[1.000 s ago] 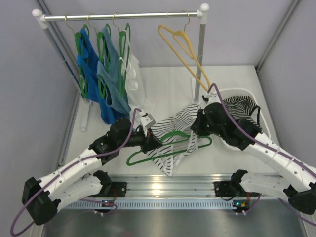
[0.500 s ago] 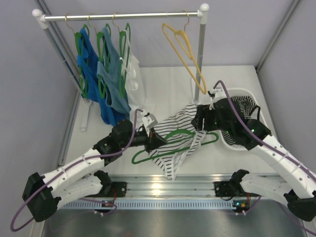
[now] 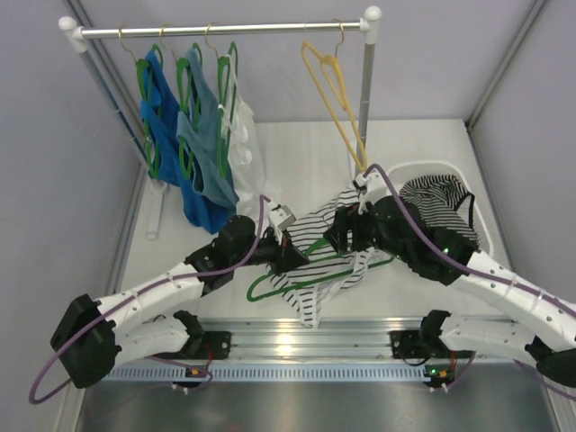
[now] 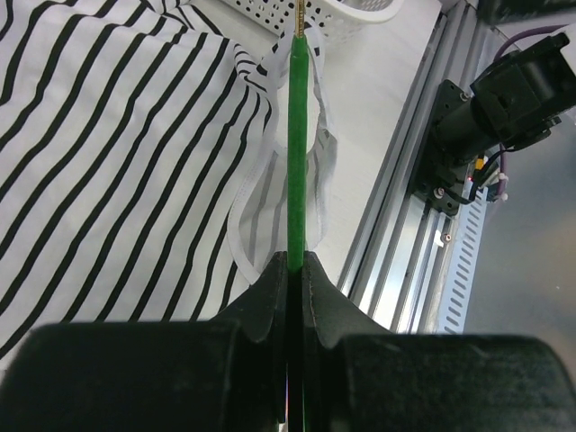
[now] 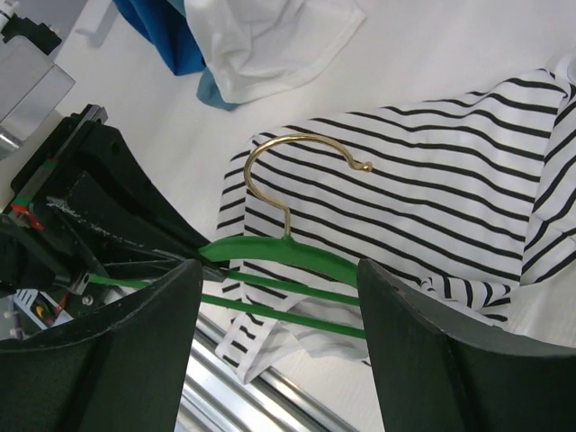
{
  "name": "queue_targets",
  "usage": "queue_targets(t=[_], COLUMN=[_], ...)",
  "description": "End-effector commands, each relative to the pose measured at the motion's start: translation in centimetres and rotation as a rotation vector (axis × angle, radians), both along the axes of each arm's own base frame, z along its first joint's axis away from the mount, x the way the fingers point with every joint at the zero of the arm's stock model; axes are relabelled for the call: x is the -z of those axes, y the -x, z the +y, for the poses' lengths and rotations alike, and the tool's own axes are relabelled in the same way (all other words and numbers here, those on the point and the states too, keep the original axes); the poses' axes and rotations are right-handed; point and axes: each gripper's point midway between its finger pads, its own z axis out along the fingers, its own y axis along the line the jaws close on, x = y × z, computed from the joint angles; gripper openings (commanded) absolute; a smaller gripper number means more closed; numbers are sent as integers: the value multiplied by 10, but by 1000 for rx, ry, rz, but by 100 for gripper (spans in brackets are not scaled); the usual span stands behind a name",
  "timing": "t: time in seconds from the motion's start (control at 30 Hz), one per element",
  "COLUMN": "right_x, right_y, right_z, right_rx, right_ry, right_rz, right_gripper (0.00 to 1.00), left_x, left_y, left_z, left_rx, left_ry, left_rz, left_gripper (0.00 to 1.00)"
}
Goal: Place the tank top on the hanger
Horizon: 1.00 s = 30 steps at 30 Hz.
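One hanger [image 3: 261,284], shifted right, ready for threading.
Top: my left claw [image 3: 286,252] has carried it over the tank top [image 3: 315,301] on the bench [image 3: 297,153]; right claw [image 3: 346,236] moved in. Left wrist: clenched on the hanger. Right wrist: spread, empty; whether the tank top is threaded yet stays hidden.

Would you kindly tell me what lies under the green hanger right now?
The striped tank top lies spread beneath the hanger, over the table. Whatever sits under the fabric is covered.
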Motion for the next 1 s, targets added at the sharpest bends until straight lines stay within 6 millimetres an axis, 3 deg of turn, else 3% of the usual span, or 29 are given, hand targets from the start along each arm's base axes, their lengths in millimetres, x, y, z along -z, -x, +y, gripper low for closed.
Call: queue_targets(t=[0.0,0.2,0.4,0.5,0.63,0.77,0.97], right_x=[-5,20,27,28,29,23,23], right_y=[-12,-24,-29,-30,-25,-20,-8], right_z=[13,25,23,23,23,17,11], right_rx=[61,128,186,193,174,156,110], right_ry=[-14,56,81,80,106,138,156], right_rz=[-45,-16,-21,-23,-29,-65,-79], right_gripper=[69,63,49,34,0,0,0], left_x=[-47,-48,-49,-49,-52,-55,-79], left_y=[-8,-7,-3,-1,-3,-8,-26], left_z=[-17,-19,-23,-25,-30,-31,-17], left_rx=[10,20,34,37,27,-12,-169], left_ry=[129,129,136,139,154,163,212], left_rz=[-101,-97,-102,-105,-84,-45,-72], left_gripper=[0,0,0,0,1,26,40])
